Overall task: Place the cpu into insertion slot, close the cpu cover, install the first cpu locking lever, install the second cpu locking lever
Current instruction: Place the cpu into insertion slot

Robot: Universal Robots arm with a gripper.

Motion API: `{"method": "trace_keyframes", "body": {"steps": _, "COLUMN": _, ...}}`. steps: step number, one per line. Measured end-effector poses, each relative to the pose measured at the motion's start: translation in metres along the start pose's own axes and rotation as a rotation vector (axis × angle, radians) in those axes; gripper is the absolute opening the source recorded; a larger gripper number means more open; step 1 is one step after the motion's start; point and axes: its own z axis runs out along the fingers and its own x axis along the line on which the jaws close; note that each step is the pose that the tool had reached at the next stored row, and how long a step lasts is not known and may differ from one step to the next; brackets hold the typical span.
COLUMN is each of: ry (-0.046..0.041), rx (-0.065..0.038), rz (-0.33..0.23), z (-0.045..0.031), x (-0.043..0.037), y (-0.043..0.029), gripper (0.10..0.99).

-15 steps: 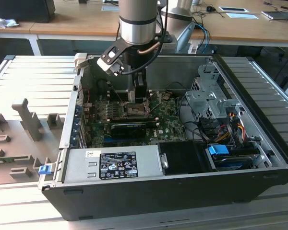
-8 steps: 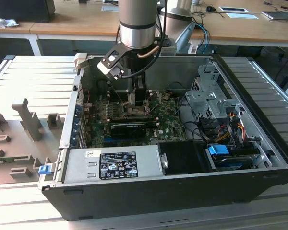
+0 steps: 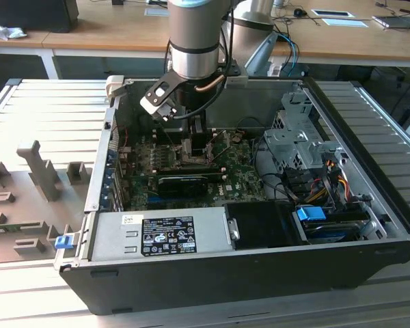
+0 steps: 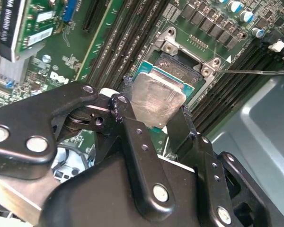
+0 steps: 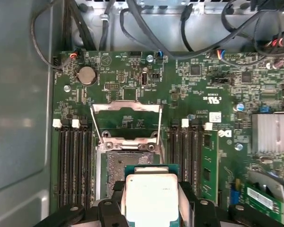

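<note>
While tool (image 4: 157, 98) grips cpu (image 5: 151, 197), it's abv insertion slot (image 4: 180, 64).

Bright, even light pales the ribbed table (image 3: 48, 102) in the exterior view, while the inside of the computer case (image 3: 260, 280) lies in soft shade. In the first wrist view the cpu (image 5: 151, 196) glares nearly white. Dull highlights sit on the gripper (image 4: 156, 101) in the second wrist view.

insertion slot (image 5: 114, 165) uncovered, cpu cover (image 5: 127, 109) raised at one edge (levers (image 5: 96, 125) too), memory slots (image 5: 73, 165) flanking
</note>
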Motion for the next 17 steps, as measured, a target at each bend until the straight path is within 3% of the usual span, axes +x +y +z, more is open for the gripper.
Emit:
{"method": "trace_keyframes", "body": {"steps": 8, "ry": 0.0001, "rx": 0.000, "rz": 0.000, "z": 0.0192, "x": 0.0192, "y": -0.0011, "gripper": 0.533}}
{"method": "trace_keyframes", "body": {"steps": 14, "ry": -0.0017, "rx": 0.000, "rz": 0.000, "z": 0.0327, "x": 0.0202, "y": -0.0023, "gripper": 0.533}}
{"method": "trace_keyframes", "body": {"steps": 17, "ry": -0.0025, "rx": 0.000, "rz": 0.013, "z": 0.0356, "x": 0.0203, "y": -0.0025, "gripper": 0.533}}
